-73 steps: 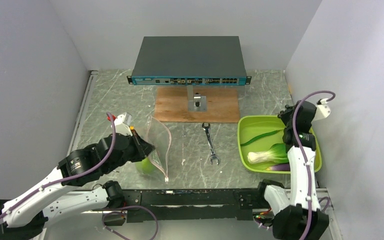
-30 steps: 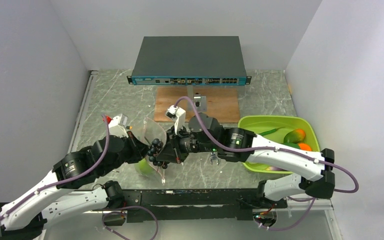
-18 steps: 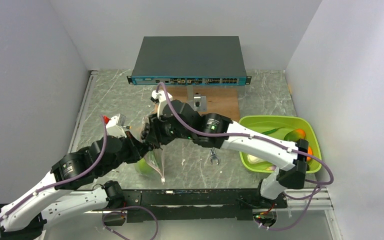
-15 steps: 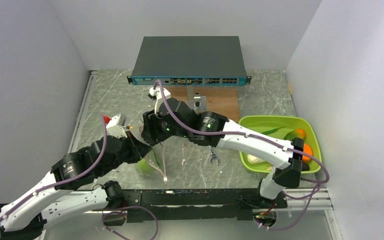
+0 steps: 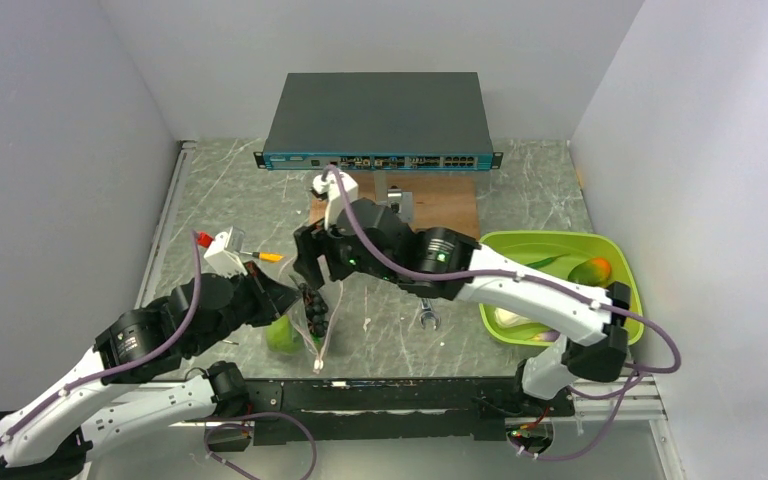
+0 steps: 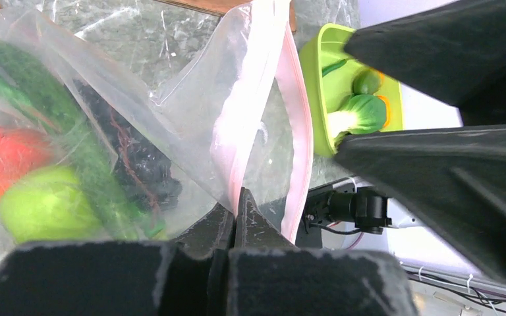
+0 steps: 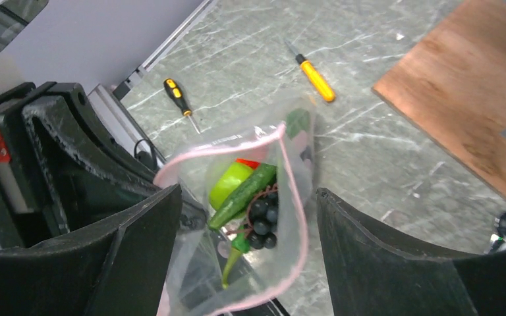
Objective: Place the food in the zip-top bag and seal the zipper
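Observation:
The clear zip-top bag hangs with its mouth held wide. My left gripper is shut on one lip, clamped on the pink zipper strip. Inside lie food pieces: black grapes, a green bean, a green apple and a red strawberry. My right gripper hovers just above the mouth, open, with nothing between its fingers. More food sits in the lime tray: a mango and bok choy.
A wrench lies on the table between the bag and the tray. Behind are a wooden board and a network switch. An orange screwdriver and a black-and-yellow one lie left of the bag.
My right gripper carried the black grapes to the bag mouth, opened, and the grapes now lie inside. The left arm kept its grip and barely moved.

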Controlling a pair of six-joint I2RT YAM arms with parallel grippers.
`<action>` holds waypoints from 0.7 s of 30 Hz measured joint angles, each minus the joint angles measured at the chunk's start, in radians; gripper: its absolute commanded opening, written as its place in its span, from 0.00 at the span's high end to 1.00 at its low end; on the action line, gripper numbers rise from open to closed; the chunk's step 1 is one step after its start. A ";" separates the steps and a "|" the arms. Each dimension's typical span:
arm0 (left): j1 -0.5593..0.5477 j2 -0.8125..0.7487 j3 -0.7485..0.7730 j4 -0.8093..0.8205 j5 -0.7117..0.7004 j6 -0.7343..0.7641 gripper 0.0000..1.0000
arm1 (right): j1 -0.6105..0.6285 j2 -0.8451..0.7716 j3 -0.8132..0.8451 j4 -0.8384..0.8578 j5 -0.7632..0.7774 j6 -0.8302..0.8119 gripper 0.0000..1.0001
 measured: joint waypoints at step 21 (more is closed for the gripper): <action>0.000 0.072 0.000 0.006 -0.001 0.006 1.00 | -0.601 -0.865 -0.857 0.158 0.508 0.117 0.36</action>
